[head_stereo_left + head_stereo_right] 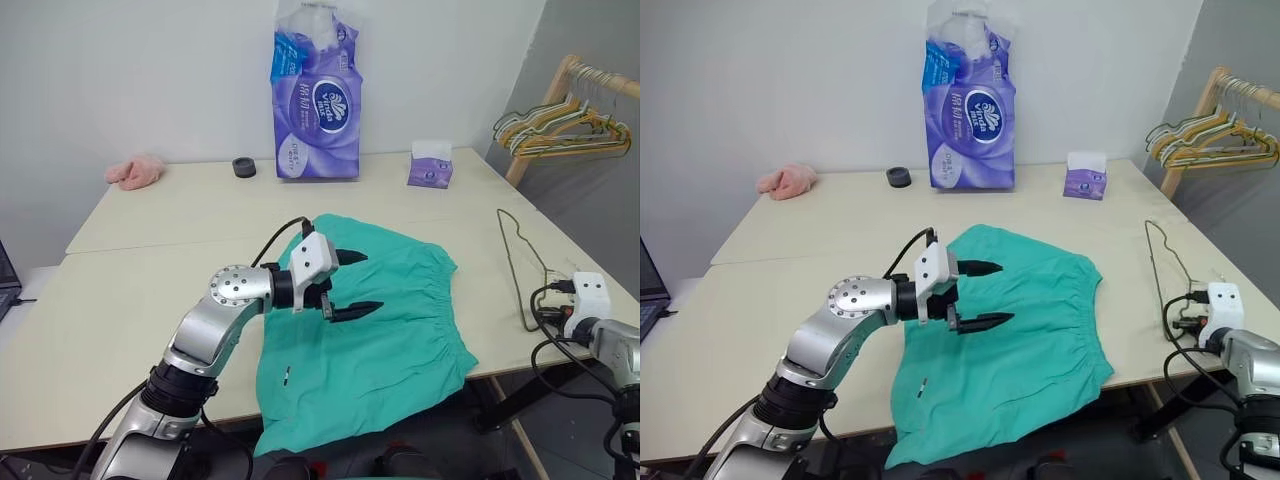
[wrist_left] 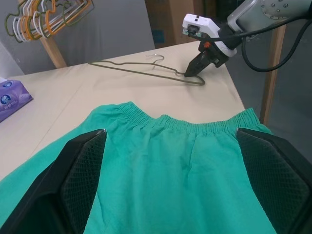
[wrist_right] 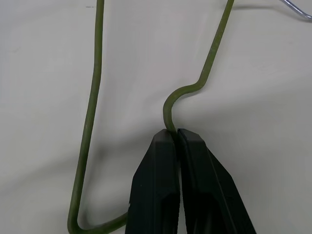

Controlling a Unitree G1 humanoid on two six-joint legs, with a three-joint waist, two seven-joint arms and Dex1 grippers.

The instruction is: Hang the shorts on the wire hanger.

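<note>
Flat on the table (image 1: 150, 300) lie the shorts (image 1: 385, 330), the wire hanger (image 1: 520, 270) well apart beyond their waistband. Nearest the shorts, the left gripper (image 1: 345, 285) hovers spread wide and empty. The right gripper (image 3: 175, 139) is pinched tight on the hanger's wire; so thin a hold could slip or twist when lifted.

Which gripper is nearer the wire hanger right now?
Right. The right gripper is shut on the wire hanger at a bend in its wire. The left gripper hangs open over the shorts, well away from it.
</note>
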